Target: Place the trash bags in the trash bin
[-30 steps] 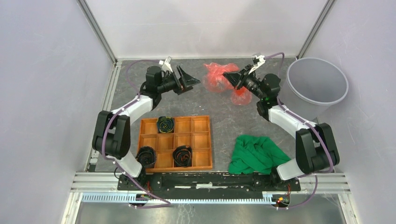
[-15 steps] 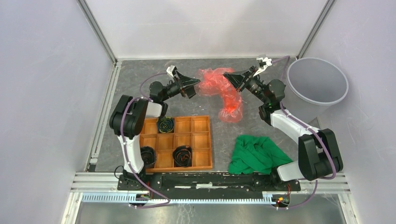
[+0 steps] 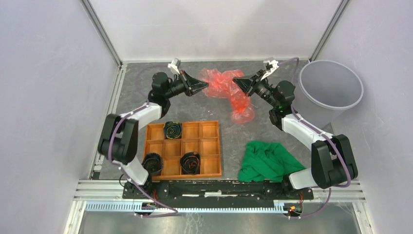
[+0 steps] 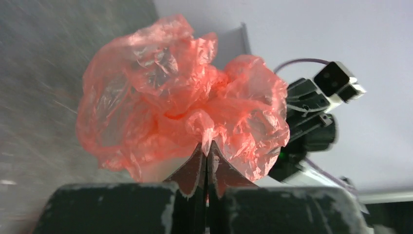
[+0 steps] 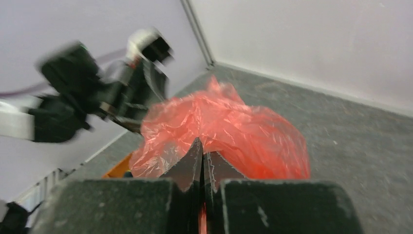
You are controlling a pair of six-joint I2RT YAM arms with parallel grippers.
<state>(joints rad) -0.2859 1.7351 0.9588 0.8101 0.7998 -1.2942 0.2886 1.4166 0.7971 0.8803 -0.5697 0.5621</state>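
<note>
Trash bag [image 3: 226,90] at far middle, clamped tight by both left gripper [image 3: 204,87] and right gripper [image 3: 237,81], tail drooping. Carry right together toward trash bin [image 3: 341,113] (far right corner), clear rim, release only above opening.

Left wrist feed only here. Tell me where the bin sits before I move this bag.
Observer: The trash bin stands upright at the far right, past the right arm.
Operator: Report the right jaws.
Observer: In the right wrist view, the right gripper has its jaws shut on the trash bag.
Operator: Name what else lies on that side.
Observer: A green cloth lies crumpled by the right arm's base, nearer than the bag.
</note>
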